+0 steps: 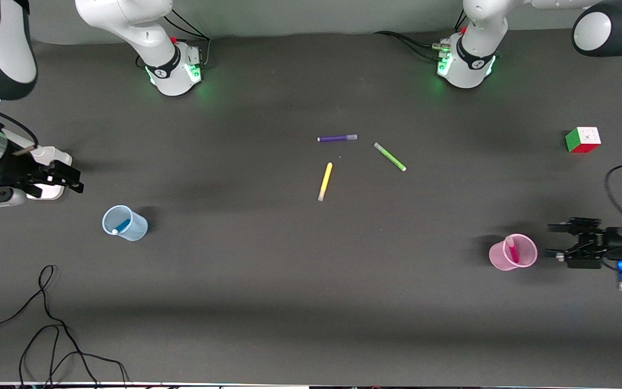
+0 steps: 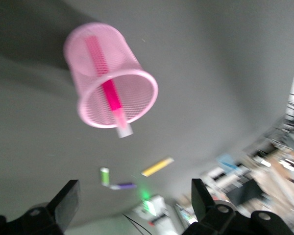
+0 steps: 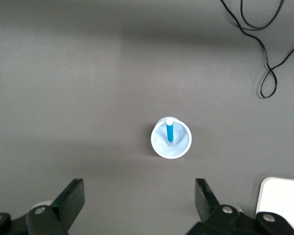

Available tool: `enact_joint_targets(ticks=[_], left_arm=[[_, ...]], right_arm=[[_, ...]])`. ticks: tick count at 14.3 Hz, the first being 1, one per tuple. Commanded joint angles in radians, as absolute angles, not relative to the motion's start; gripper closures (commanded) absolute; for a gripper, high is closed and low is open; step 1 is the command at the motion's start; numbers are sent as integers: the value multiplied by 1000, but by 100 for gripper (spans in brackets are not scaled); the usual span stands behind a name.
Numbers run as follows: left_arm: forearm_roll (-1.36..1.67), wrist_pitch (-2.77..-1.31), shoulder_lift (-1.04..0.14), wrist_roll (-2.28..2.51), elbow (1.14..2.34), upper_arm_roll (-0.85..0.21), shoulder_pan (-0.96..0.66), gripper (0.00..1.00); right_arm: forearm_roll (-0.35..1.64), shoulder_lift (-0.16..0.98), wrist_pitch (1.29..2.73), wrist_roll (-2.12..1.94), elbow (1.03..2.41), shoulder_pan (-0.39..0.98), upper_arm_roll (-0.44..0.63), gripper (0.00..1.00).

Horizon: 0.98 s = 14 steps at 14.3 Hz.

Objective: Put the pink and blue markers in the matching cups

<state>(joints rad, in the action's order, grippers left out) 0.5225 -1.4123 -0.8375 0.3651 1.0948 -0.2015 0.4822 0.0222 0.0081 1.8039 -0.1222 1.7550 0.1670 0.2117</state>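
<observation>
The pale pink cup stands upright with the pink marker leaning inside it. My left gripper is open and empty just beside this cup, on the side toward the left arm's end of the table, not touching it. The left wrist view shows the cup, the marker and the open left gripper. The pale blue cup holds the blue marker. My right gripper is open and empty, apart from it. The right wrist view shows the blue cup, the blue marker and the right gripper.
A purple marker, a green marker and a yellow marker lie mid-table. A colour cube sits toward the left arm's end. A black cable loops near the front edge. A white block lies by the right gripper.
</observation>
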Motion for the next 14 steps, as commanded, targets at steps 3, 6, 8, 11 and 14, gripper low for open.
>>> enact_joint_targets(ticks=[3,6,8,11,14], left_arm=[[252,-1423,-574,350,1233,-192,372,0],[143,-1431,-404,351,1348,-192,298,0],[40,-1480,-277,351,1457,-192,221,0],[-75,-1565,-143,351,1581,-193,150,0],[-61,-1568,-108,235,1560,-186,169,0]], right_arm=[[37,-77,1706,-43,1741,60,94,0],[29,-87,1709,-41,1741,60,91,0],[29,-92,1707,-43,1736,58,87,0],[37,-78,1710,-41,1735,58,87,0],[37,-77,1707,-22,1733,63,87,0]])
